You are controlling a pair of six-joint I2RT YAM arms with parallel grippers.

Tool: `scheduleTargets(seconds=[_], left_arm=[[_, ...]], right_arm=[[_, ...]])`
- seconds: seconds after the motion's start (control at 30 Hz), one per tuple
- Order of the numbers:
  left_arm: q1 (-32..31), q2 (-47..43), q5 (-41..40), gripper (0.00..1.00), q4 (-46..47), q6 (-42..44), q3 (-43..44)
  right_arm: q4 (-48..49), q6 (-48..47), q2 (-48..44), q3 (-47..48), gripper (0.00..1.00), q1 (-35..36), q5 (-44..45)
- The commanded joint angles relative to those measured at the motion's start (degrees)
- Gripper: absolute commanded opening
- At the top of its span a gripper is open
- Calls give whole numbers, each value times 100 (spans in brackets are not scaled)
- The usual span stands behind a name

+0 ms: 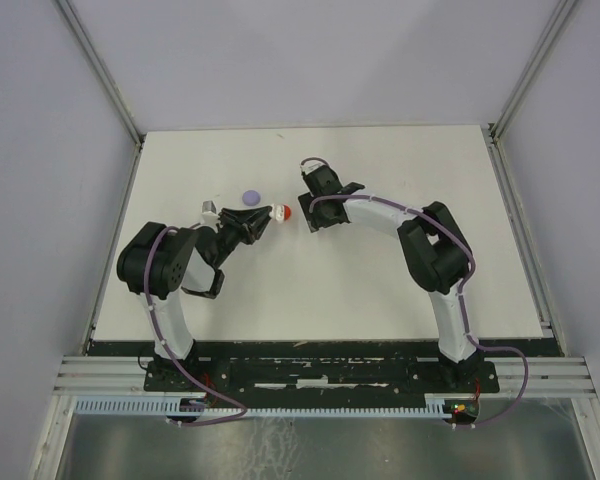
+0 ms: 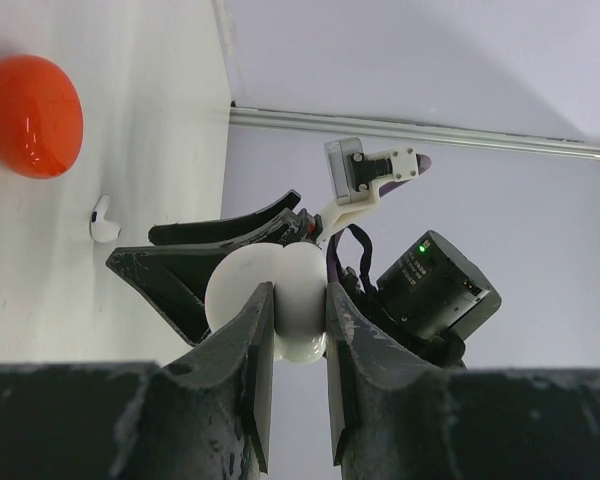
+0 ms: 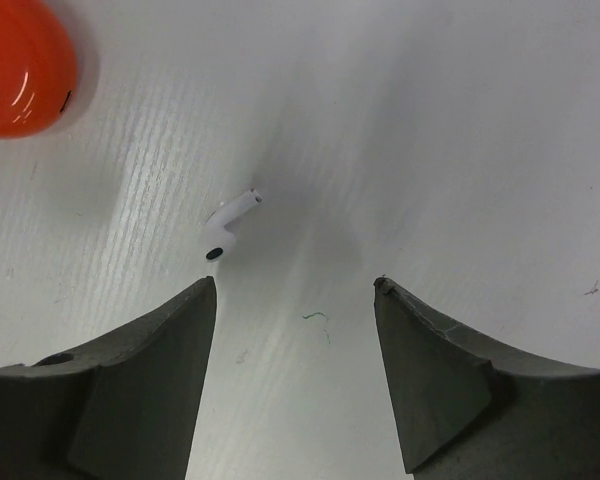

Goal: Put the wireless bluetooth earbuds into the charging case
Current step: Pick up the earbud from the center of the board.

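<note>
I've got the left gripper point(image 2: 298, 296) clamped on the white rounded case point(image 2: 242, 292), near the red disc point(image 3: 20, 65). The white earbud point(image 3: 228, 228) lies on the table point(image 3: 460, 150) just beside that disc, its long axis slanted and its stem pointing away from the right gripper point(image 3: 295, 285). That gripper's fingers are spread apart just short of the earbud, and there's bare table on the side away from the disc.

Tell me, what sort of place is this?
Probably a robotics test bench: a white table boxed in by plain panels, a left arm and right arm bolted at its near edge, one small white earbud laid out.
</note>
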Motion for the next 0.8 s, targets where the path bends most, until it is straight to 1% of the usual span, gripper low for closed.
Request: scheduleTargets(seconds=[0.0,0.77], left_arm=[[77,-80,7,3,1225,-162,-52],[183,-84,52,3,1221,-162,-111]], right_arm=[[173,34,98,304,73,8,76],[123,-159,540,850,73,7,230]])
